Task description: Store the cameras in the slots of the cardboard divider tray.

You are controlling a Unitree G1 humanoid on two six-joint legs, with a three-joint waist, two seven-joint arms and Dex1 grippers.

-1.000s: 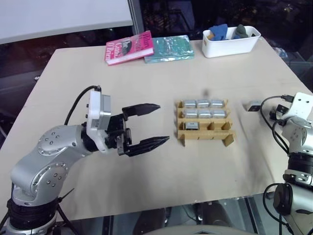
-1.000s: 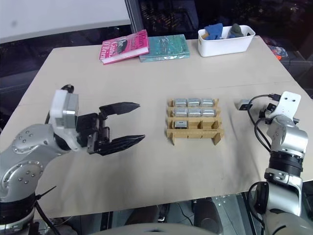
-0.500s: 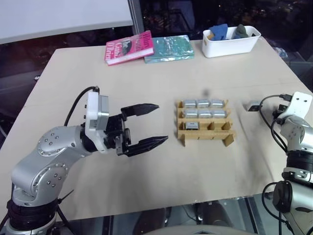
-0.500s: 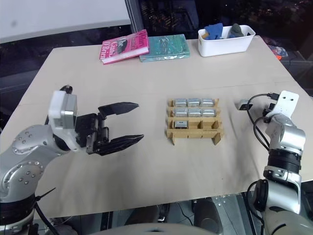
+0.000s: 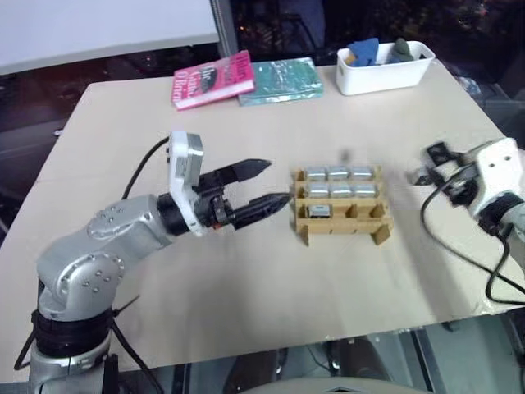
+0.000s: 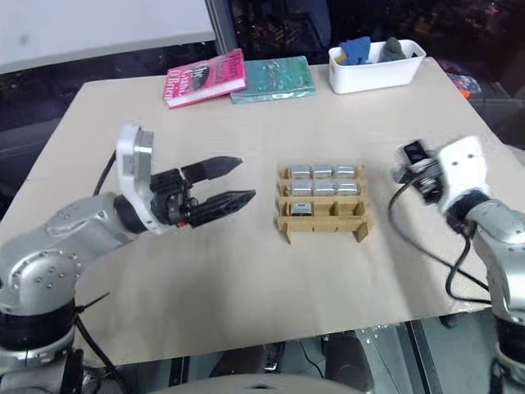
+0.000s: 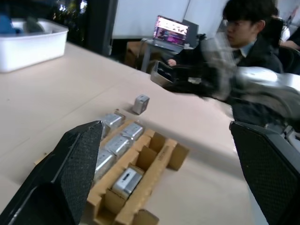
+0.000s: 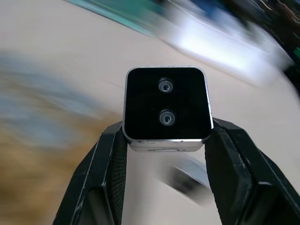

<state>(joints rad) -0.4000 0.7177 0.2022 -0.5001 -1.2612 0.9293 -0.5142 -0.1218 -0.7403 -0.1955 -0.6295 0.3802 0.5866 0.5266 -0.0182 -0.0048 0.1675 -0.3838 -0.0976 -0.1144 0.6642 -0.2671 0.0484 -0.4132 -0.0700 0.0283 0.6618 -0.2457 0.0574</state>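
**Camera clamped in the right jaws while the tray is standing seven slots full**

While the beige counter (image 5: 246, 287) is being taken up mostly by bare surface, the things on it are being kept toward its far and middle parts. At the far edge, a pink book (image 5: 213, 80) and a teal book (image 5: 283, 80) are lying side by side, touching or nearly so, and a white plastic bin (image 5: 384, 69) holding blue and dark items is sitting to their right. Near the middle, the cardboard divider tray (image 5: 343, 226) is resting flat; its back row and middle row are each being filled by three silver-grey cameras (image 5: 338, 174), and one more camera is seated in the left slot of the front row, the other two front slots being left open.

To the left of the tray, the left gripper (image 5: 262, 185) is being held level above the counter, pointing toward the tray, its jaws spread wide with nothing between them. To the right of the tray, the right gripper (image 8: 166, 140) is being held above the counter's right edge, and its jaws are closed on a single camera (image 8: 166, 105), gripped by its two sides with the black square face and two small lens dots turned toward the wrist view. A seated person (image 7: 243, 28) is being seen beyond the counter in the left wrist view.
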